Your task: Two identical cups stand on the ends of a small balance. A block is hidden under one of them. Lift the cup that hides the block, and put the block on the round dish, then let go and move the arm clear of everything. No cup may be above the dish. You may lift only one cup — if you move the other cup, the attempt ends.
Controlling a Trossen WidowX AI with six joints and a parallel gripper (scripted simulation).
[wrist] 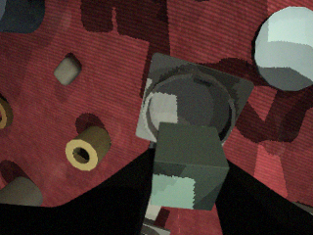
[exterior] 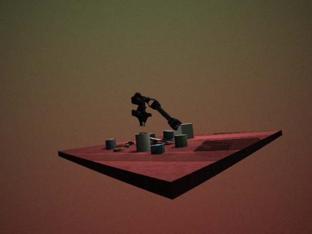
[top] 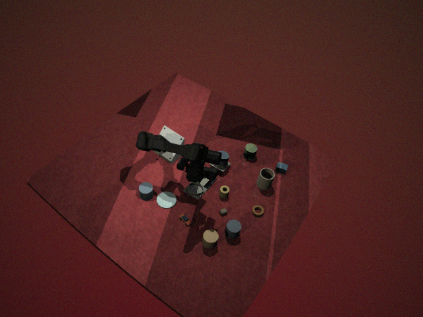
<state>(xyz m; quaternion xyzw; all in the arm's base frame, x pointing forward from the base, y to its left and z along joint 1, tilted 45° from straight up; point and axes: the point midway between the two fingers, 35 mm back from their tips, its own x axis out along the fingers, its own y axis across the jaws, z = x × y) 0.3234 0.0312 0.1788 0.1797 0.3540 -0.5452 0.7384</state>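
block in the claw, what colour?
Grey-green, paler on its lit lower face. The block shows best in the wrist view, gripped by the claw.

A bare test stage rather than any lived-in room: a flat red square slab (exterior: pixel 176 173) hangs in a plain reddish-brown haze with no walls, furniture or floor around it. A black jointed arm (exterior: pixel 164 114) rises from a pale grey mounting block (exterior: pixel 186 130). Below and around the jaws, small plain solids lie scattered: a blue cube (top: pixel 281 167), yellow rings (top: pixel 258 210), grey-blue cylinders (top: pixel 233 228), a tan open tube (top: pixel 266 177).
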